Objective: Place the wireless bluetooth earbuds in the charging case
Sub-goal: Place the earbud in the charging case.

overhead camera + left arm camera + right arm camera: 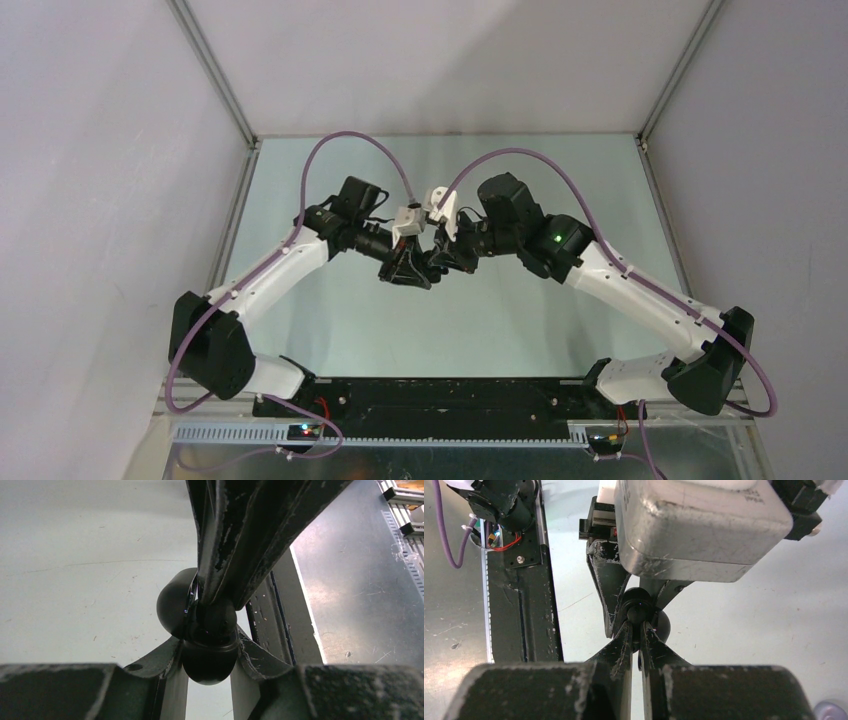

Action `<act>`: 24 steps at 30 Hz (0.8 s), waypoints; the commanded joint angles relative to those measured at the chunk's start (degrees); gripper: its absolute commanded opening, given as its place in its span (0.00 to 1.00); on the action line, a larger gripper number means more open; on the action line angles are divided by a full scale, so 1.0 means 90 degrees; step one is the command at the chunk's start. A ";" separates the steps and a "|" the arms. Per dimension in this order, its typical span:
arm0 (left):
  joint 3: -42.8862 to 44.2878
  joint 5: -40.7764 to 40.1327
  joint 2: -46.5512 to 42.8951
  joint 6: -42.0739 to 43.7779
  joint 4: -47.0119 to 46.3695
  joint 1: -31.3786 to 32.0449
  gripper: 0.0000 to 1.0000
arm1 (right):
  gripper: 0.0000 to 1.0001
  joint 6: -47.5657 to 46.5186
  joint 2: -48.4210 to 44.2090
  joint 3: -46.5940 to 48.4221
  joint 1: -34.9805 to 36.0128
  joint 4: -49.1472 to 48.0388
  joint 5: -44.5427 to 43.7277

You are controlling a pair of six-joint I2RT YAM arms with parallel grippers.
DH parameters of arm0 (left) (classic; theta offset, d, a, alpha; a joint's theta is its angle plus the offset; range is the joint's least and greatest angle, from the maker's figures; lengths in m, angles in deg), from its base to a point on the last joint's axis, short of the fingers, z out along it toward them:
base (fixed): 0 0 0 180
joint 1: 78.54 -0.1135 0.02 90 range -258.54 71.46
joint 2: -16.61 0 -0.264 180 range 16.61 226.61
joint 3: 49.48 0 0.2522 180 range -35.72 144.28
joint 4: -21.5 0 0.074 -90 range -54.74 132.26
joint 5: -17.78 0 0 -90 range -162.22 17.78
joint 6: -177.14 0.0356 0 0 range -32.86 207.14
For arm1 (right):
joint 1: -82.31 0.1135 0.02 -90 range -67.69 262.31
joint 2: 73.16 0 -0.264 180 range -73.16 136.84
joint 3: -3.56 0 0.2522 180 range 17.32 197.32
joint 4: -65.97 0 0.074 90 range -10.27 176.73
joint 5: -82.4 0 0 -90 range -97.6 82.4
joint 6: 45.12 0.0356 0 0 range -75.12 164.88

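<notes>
Black earbud (638, 614), one item: small, rounded, glossy, pinched between the tips of the right gripper (638, 626), whose jaws stand almost together with only the bud between them. Its shape reads as near-round in both wrist views, so its long axis and heading cannot be told. It sits at the mouth of the charging case (208, 661); whether it is fully seated cannot be told. Case: black, smooth, pebble-shaped, open, with the lid (174, 605) swung back and standing tilted to the left of the base in the left wrist view. The base is clamped from both sides by the left gripper (207, 655), whose jaws are spread only as wide as the case. No other contents of the case can be seen. Location: both grippers meet tip to tip above the middle of the pale green table (520, 320), left gripper (408, 268) coming in from the left and right gripper (447, 255) from the right. Writing: a small printed label on the silver camera housing (704, 530) of the left wrist, upside down and too small to read. Other: a pale purple rounded edge (830, 711) lies at the corner of the right wrist view, too little shown to identify.
</notes>
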 commanded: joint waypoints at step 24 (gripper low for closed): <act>0.0368 -0.0082 0.0056 0.0536 0.0378 0.0261 0.00 | 0.10 -0.0321 -0.0295 -0.0068 0.0038 -0.0100 0.0026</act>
